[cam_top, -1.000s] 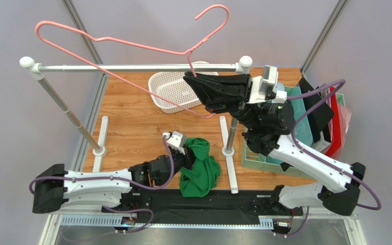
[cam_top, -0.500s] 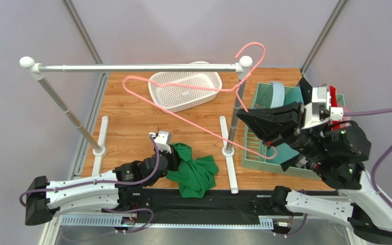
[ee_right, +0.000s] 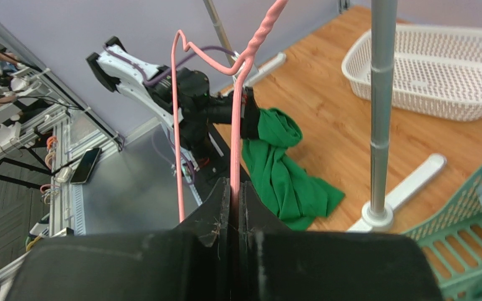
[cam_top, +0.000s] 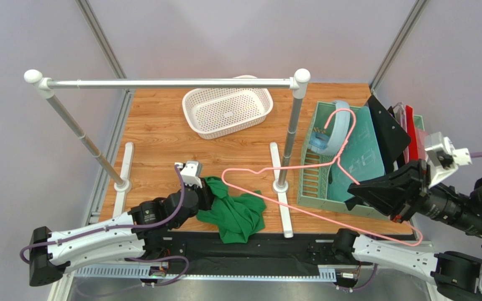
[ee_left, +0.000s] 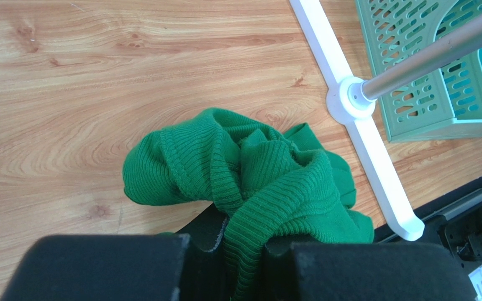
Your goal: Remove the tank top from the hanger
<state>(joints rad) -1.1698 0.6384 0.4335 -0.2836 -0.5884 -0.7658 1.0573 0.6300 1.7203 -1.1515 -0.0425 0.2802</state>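
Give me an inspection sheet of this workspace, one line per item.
Surface: wooden table, bare wood around the things.
Job's things: tank top crumpled on the table near the arms, off the hanger; hanger held in the air, nothing on it.
Clutter: white basket at the far edge; green crate at the right holding a teal board; silver rail on its stand.
Pincers: left pincer shut on a fold of the tank top; right pincer shut on the hanger's wire.
Cables: purple cable along the left arm.
Surroundings: plain grey walls; a phone, cables and a person's arm seen outside.
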